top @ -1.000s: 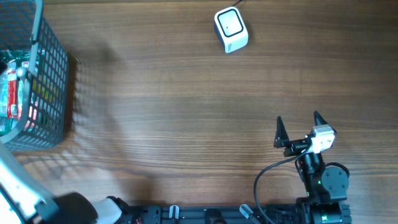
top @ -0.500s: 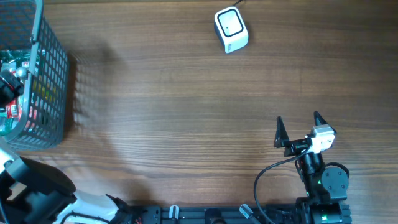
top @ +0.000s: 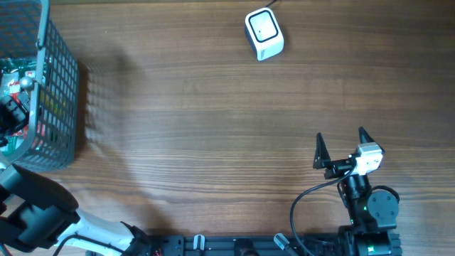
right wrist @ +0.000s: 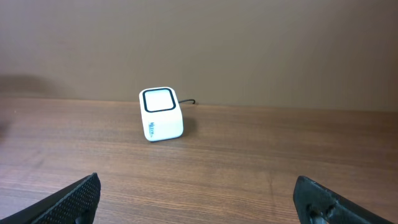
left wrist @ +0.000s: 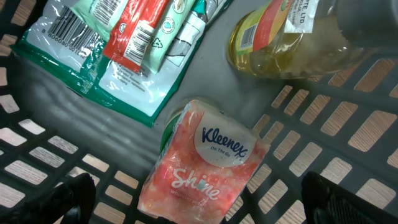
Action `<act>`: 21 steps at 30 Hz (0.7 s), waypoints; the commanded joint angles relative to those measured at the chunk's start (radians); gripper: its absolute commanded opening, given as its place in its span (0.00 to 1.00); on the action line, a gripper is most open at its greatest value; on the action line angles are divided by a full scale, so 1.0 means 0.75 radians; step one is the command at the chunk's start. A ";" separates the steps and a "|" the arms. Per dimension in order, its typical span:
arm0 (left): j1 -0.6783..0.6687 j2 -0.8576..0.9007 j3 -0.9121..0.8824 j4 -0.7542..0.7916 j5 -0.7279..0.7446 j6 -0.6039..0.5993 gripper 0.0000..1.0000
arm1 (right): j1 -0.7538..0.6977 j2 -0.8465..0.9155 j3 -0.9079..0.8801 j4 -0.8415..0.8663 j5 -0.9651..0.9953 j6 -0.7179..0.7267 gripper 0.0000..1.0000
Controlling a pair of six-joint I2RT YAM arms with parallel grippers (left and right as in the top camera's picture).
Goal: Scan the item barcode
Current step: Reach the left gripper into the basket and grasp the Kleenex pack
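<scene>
the left pincer (left wrist: 202, 202), wide open and empty, hangs in the basket (left wrist: 211, 74) just over the tissue pack (left wrist: 208, 165), whose long axis runs forward between its tips.

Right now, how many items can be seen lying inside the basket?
At least 6, seen from the left wrist: a bottle at upper right, a tissue pack at the bottom middle, a round green-edged item under it, a green packet at upper left, a red packet and a pale green one on it. More may be hidden.
</scene>
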 commanded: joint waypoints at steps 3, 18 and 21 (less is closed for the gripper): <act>-0.006 0.013 -0.075 0.037 0.026 0.031 1.00 | -0.001 -0.001 -0.001 0.003 0.021 -0.015 1.00; -0.006 0.013 -0.369 0.326 0.026 0.030 1.00 | -0.001 -0.001 -0.001 0.003 0.021 -0.015 1.00; -0.006 0.014 -0.389 0.356 0.027 0.030 0.99 | -0.001 -0.001 -0.001 0.003 0.021 -0.015 1.00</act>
